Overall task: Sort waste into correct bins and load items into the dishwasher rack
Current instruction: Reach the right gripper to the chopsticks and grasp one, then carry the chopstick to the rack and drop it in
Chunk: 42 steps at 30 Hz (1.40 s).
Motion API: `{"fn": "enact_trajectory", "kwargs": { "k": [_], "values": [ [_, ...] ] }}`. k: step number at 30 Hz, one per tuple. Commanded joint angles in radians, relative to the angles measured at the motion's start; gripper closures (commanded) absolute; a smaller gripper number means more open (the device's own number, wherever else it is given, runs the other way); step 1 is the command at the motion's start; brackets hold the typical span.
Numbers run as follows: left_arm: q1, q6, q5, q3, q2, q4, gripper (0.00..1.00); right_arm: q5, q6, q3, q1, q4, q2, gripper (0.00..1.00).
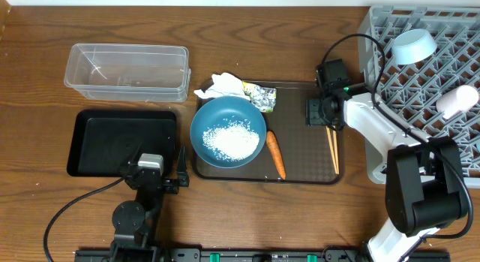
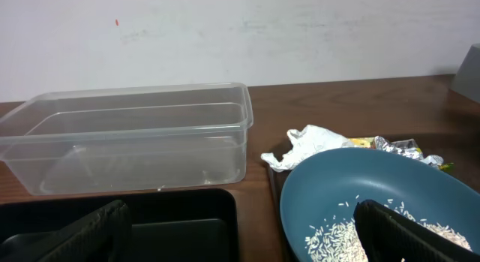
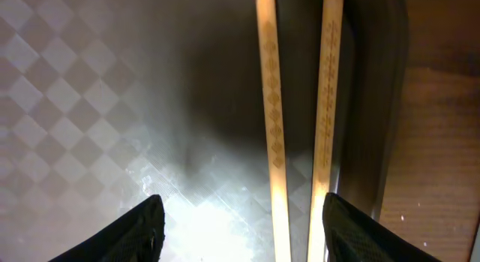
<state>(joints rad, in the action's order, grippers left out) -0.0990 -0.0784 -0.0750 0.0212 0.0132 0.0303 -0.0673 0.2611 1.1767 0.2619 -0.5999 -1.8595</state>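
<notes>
The wooden tabletop (image 1: 45,209) carries everything, and the largest thing on it is the square grey plastic dishwasher rack (image 1: 390,25) with its open lattice, at my far right. Next comes the flat brown serving tray (image 1: 307,153) in the middle. To my left are the shallow black tray-like bin (image 1: 112,138), near me, and the clear plastic tub (image 1: 75,67) just beyond it, close to each other but apart. My left end effector (image 2: 240,217) hovers well above the table by the near right corner of the black tray-like bin. Its fingers are spread wide with nothing between them, one on the bin's side and the other on the bowl's side. The large dark-blue bowl (image 1: 217,108) sits on the left part of the brown serving tray, with a heap of loose white rice (image 1: 232,140) inside it. A small light-blue bowl (image 1: 414,46) rests in the far part of the rack, and a small white cup (image 1: 456,100) lies in the rack nearer to me. My right end effector (image 3: 241,217) hangs over the right end of the tray, its fingers partly apart and straddling the pair of thin wooden chopsticks (image 3: 270,104). These lie side by side along the tray's right rim. The fingers grip nothing, though I cannot tell whether the outer finger touches the outer stick. The small orange carrot (image 1: 276,155) lies on the tray just right of the dark-blue bowl. The crumpled white tissue (image 1: 221,87) and the crumpled silver-and-yellow foil wrapper (image 1: 262,97) sit side by side at the tray's far edge.
</notes>
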Motion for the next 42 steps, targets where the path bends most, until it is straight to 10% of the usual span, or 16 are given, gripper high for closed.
{"fn": "enact_trajectory", "kwargs": {
  "k": [1,15,26,42],
  "values": [
    [0.004,0.005,-0.01,-0.017,-0.003,0.033,0.02,-0.003,-0.027,-0.006,-0.003,0.015,-0.011,0.34],
    [0.004,0.005,-0.01,-0.017,-0.003,0.033,0.02,0.038,-0.053,-0.006,-0.003,0.019,-0.078,0.37],
    [0.004,0.005,-0.01,-0.017,-0.003,0.033,0.02,0.132,-0.044,0.0,0.0,0.001,-0.107,0.99],
    [0.004,0.005,-0.01,-0.017,-0.003,0.033,0.02,0.146,-0.134,0.371,-0.235,-0.224,0.139,0.99]
  ]
}}
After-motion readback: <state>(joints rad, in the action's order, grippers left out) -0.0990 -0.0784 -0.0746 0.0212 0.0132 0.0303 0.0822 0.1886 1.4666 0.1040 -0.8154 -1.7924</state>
